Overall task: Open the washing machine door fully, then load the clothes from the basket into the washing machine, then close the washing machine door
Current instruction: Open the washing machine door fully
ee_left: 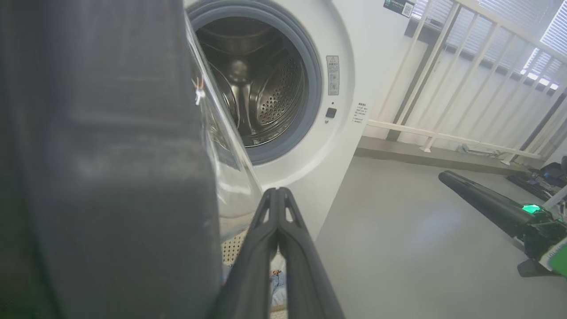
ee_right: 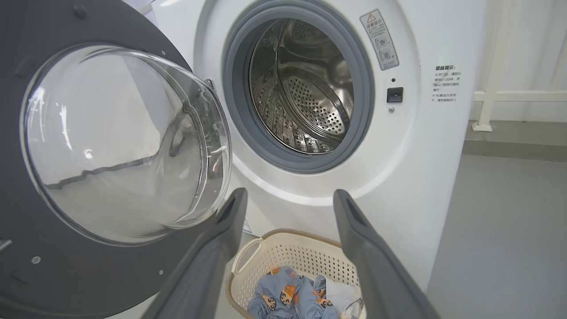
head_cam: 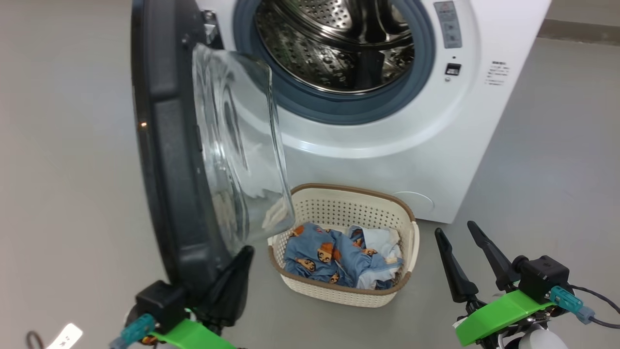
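The left gripper (head_cam: 246,252) had its two dark fingers pressed together, tips meeting with nothing between them. Just to the left of those fingers, in the left wrist view, rose the washing machine door (ee_left: 110,155), a broad black disc swung wide open. Its bulging clear glass porthole (head_cam: 237,145) lay right above the fingertips. Whether the fingers touched the door's lower rim could not be told.

The right gripper (head_cam: 454,229) stood with its fingers spread wide and empty. In the right wrist view, the basket (ee_right: 288,248) sat on the grey floor between and below those spread fingers. It was cream-white and perforated, with a brown rim. In it lay the clothes (ee_right: 288,297), blue fabric printed with orange-brown bears beside some pale cloth.

Beyond both sets of fingers stood the washing machine (head_cam: 436,135), with the basket just in front of its base. Its steel perforated drum (ee_right: 305,88) was open within a grey gasket (ee_right: 234,88).

To the right of the opening was a grey warning sticker (ee_right: 380,40) with a red triangle and small pictograms. Below it sat a black latch slot (ee_right: 394,94). Further right were lines of small Chinese print (ee_right: 445,84), too fine to read. A dark label with a QR code (ee_left: 401,6) sat higher up. Past the machine ran a white railing (ee_left: 465,66).
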Controlling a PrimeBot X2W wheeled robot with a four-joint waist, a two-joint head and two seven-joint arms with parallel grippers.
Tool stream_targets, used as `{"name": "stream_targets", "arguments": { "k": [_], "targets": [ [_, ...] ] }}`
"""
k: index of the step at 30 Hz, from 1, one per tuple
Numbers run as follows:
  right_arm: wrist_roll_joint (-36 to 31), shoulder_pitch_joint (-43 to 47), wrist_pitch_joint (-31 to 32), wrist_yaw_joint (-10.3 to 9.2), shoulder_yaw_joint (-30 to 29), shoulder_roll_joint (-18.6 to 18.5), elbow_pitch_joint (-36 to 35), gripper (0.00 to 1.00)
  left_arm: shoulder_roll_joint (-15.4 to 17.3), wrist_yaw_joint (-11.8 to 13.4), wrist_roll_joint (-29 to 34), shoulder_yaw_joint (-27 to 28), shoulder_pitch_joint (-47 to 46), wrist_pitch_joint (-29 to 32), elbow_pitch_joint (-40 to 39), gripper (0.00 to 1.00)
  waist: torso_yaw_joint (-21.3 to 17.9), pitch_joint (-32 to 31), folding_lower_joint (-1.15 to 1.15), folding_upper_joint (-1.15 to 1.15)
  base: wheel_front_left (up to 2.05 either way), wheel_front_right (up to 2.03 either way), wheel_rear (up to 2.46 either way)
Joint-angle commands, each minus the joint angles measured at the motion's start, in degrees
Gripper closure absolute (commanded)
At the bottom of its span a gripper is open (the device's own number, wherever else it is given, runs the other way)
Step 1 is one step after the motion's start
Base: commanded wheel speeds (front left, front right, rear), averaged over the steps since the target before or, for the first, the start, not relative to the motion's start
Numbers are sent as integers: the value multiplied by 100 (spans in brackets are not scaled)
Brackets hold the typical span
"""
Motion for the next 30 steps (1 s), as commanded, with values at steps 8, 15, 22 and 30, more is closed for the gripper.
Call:
{"name": "stream_targets", "arguments": {
  "k": [8,15,22,30],
  "targets": [
    [81,-51,-69,9,103,38,-156,0,404,336,-122,670,-144,111,-136,100,307,-53,0,0,0,0,0],
    [60,-91,-69,9,80,76,-168,0,727,522,-196,1079,-311,260,110,100,439,1,0,0,0,0,0],
    [50,-141,-69,9,41,121,-181,0,1134,512,-278,1412,-604,388,513,100,538,152,0,0,0,0,0],
    [-14,-280,-69,9,36,194,-176,0,1507,539,-358,1733,-987,456,1044,100,625,378,0,0,0,0,0]
  ]
}}
